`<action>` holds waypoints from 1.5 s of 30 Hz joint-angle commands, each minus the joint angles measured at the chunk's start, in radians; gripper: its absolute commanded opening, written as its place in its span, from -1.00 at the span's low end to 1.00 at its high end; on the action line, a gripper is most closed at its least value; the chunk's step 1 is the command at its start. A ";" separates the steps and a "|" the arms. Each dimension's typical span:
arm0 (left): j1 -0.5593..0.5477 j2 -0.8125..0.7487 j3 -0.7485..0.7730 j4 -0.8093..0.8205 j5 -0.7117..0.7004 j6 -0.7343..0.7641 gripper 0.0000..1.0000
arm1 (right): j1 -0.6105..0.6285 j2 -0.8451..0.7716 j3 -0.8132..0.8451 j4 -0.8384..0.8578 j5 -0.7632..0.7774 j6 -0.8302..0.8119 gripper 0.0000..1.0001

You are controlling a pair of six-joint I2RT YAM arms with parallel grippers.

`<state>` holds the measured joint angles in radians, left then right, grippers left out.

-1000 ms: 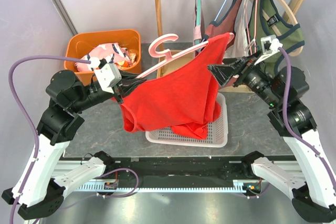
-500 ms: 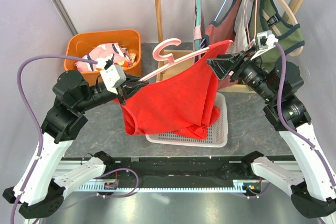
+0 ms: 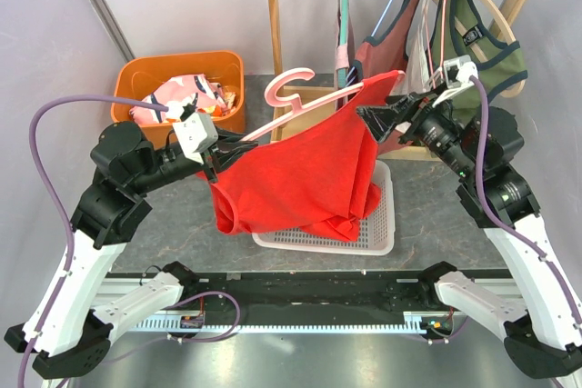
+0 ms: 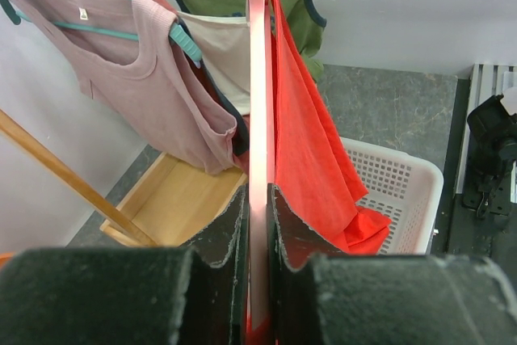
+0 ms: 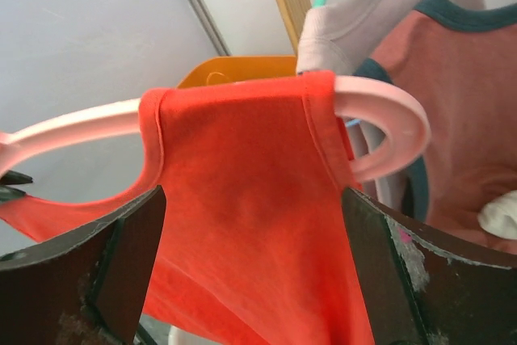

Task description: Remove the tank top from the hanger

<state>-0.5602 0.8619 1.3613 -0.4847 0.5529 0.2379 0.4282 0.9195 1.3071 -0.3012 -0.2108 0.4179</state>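
Observation:
A red tank top point(image 3: 300, 170) hangs on a pink hanger point(image 3: 296, 97) held in the air above the basket. My left gripper point(image 3: 218, 154) is shut on the hanger's left arm; in the left wrist view the pink bar point(image 4: 257, 119) runs between the jaws. My right gripper point(image 3: 373, 117) is open at the top's right shoulder. In the right wrist view its two fingers stand wide apart on either side of the red strap point(image 5: 242, 199), which is draped over the hanger's right end point(image 5: 388, 119).
A white slotted basket point(image 3: 382, 224) lies under the tank top. An orange bin point(image 3: 182, 74) with clothes is at the back left. A wooden rack point(image 3: 273, 15) with several hung garments point(image 3: 482, 34) stands behind, with a wooden tray point(image 4: 174, 199) at its base.
The hanger and both grippers stayed about where they were. Little has moved in the last half second.

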 commanded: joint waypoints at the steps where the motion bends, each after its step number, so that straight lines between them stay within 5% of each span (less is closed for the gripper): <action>1: 0.005 -0.017 0.041 0.040 0.018 -0.008 -0.96 | 0.003 -0.051 0.018 -0.067 0.073 -0.077 0.96; 19: 0.005 -0.009 0.052 0.035 0.030 -0.017 -0.97 | 0.001 0.015 0.032 0.045 -0.002 -0.016 0.79; 30: 0.005 -0.001 0.038 0.044 0.021 -0.009 -0.97 | 0.001 0.021 0.034 0.077 -0.045 0.031 0.34; 33: 0.005 0.000 0.035 0.051 0.015 -0.003 -0.97 | 0.003 0.012 0.015 0.088 -0.053 0.047 0.19; 37: 0.005 0.000 0.029 0.055 0.013 -0.002 -0.96 | 0.003 0.010 0.000 0.106 -0.070 0.067 -0.52; 40: 0.005 -0.001 0.021 0.055 0.009 0.003 -0.96 | 0.003 0.013 0.004 0.111 -0.078 0.078 -0.80; 45: 0.005 -0.006 0.006 0.058 -0.016 0.024 -0.97 | 0.001 0.006 0.047 0.083 -0.084 0.085 -1.00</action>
<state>-0.5602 0.8658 1.3720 -0.4919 0.5564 0.2390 0.4282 0.9432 1.3075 -0.2405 -0.2699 0.4858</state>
